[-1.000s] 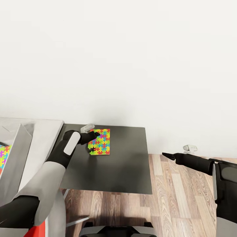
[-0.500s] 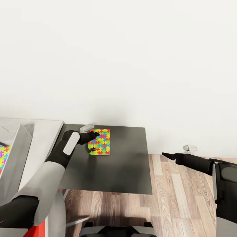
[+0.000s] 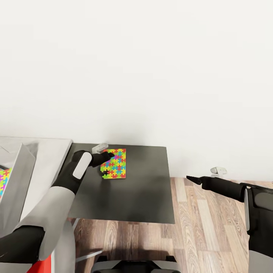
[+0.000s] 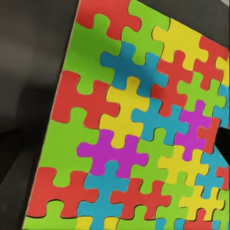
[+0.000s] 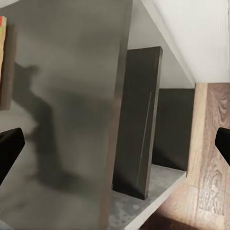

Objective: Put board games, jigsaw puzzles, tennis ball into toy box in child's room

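A jigsaw puzzle (image 3: 115,163) with bright interlocking pieces lies on a dark flat surface (image 3: 136,193) beside the table's white top (image 3: 53,151). My left gripper (image 3: 107,164) is over the puzzle's left edge with its fingers spread apart. The puzzle (image 4: 139,129) faces the left wrist camera up close, and a dark fingertip (image 4: 223,143) overlaps one side. The light-grey toy box (image 3: 19,174) stands at the far left with another jigsaw puzzle (image 3: 3,179) inside. My right gripper (image 3: 190,178) hangs open over the wood floor, right of the dark surface, with nothing in it (image 5: 115,146).
A plain white wall (image 3: 151,76) rises right behind the table. Wood-plank floor (image 3: 212,235) lies to the right and in front. A small light-grey piece (image 3: 100,147) sits by the wall above the puzzle, and another light-grey piece (image 3: 218,170) beyond my right arm. A dark upright panel (image 5: 139,124) stands under the table.
The whole head view has slid a few pixels; neither arm nor the puzzle has visibly moved against the table.
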Available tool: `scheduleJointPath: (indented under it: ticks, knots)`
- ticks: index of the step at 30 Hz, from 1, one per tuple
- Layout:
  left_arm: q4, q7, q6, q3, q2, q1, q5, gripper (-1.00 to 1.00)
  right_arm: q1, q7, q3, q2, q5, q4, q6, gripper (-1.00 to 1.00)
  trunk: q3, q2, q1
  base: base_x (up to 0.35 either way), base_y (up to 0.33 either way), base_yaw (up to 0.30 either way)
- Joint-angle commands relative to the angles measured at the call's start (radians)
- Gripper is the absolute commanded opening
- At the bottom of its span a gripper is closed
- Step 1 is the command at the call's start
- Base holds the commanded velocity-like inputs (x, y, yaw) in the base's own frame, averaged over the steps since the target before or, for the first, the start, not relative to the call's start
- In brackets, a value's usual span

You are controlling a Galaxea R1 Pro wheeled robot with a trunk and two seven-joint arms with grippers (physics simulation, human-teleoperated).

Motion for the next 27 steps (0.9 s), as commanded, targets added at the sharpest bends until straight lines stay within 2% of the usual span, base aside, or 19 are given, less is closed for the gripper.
scheduleJointPath:
  ticks: [1,11,19,27]
  knots:
    - [-0.001,0.010,0.002,-0.001,0.000,0.000,0.011,1.00,-0.001,0.010,-0.001,0.000,0.010,-0.001,0.006,1.00,-0.001,-0.002,0.001,0.000,0.000,-0.126]
    - [-0.001,0.010,0.002,-0.002,0.000,0.000,0.011,1.00,-0.001,0.011,-0.001,0.001,0.010,-0.001,0.006,1.00,-0.001,-0.002,0.001,0.000,0.000,-0.169]
    - [-0.001,0.010,0.002,-0.002,0.000,0.000,0.011,1.00,-0.001,0.010,-0.001,0.002,0.010,-0.001,0.006,1.00,-0.001,-0.002,0.001,-0.005,-0.001,-0.052]
    - [-0.001,0.010,0.002,-0.003,0.000,0.000,0.012,1.00,0.000,0.010,-0.001,0.002,0.010,-0.001,0.006,1.00,-0.001,-0.002,0.001,-0.127,-0.028,-0.012]
